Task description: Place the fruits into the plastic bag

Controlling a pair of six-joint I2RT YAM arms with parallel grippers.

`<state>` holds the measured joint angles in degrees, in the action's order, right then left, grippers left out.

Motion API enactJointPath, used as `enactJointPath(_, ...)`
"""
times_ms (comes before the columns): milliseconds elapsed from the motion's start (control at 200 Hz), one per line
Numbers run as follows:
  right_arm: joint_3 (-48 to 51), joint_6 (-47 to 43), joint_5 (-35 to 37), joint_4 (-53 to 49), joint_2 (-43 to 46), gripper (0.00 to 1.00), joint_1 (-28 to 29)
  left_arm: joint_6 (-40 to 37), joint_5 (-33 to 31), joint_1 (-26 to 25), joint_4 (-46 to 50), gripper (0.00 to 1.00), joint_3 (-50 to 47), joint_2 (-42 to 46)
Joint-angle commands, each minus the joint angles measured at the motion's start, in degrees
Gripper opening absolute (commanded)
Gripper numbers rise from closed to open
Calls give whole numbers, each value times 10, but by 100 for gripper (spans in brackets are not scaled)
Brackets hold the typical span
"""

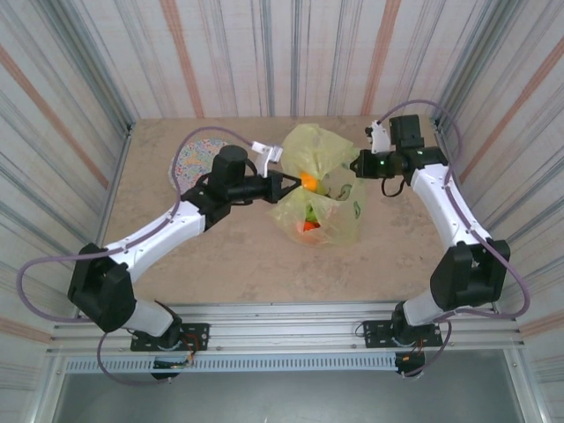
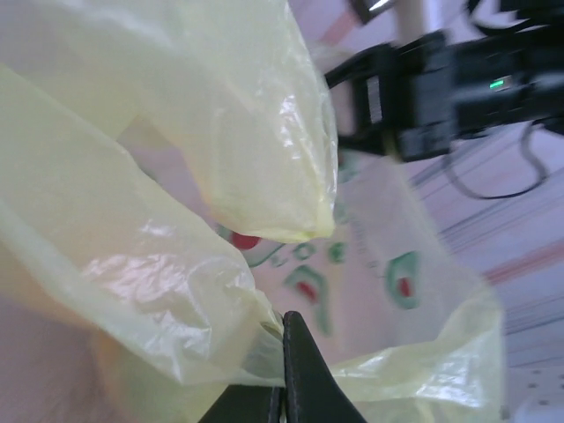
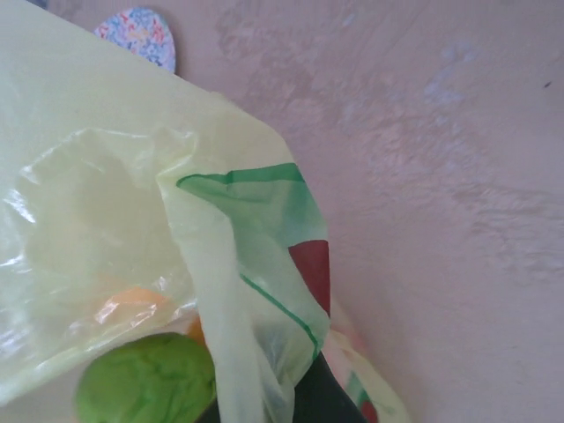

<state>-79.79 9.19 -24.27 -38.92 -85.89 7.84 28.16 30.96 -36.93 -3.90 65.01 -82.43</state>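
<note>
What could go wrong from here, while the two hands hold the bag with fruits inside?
1. The left hand pinches only a thin fold of the plastic bag. If the right hand pulls, the film may slip out or tear.
2. The green fruit seems to lie near the bag's open edge, so it could roll onto the table if the bag tips.

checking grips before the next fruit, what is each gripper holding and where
Both hold the plastic bag by its mouth: left gripper pinches the left edge, right gripper the right edge.
</note>
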Motion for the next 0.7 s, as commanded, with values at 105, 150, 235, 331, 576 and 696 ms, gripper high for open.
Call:
enactJointPath(105, -37, -32, 46, -61, 34, 0, -2, 19, 3, -10, 49, 0, 62, 26)
enactJointPath(150, -37, -31, 46, -62, 34, 0, -2, 23, -17, -10, 74, 0, 71, 25)
enactJointPath(235, -40, -30, 45, -69, 24, 0, -2, 33, -43, -6, 124, 0, 90, 16)
enactJointPath(331, -42, -30, 48, -76, 11, 0, 0, 53, -77, 4, 184, 0, 103, 5)
enactJointPath(576, -58, -39, 103, -102, -25, 0, 19, 56, -148, 33, 256, 0, 85, -11)
enactJointPath(696, -56, -40, 122, -104, -45, 0, 37, 33, -192, 41, 278, 0, 77, -36)
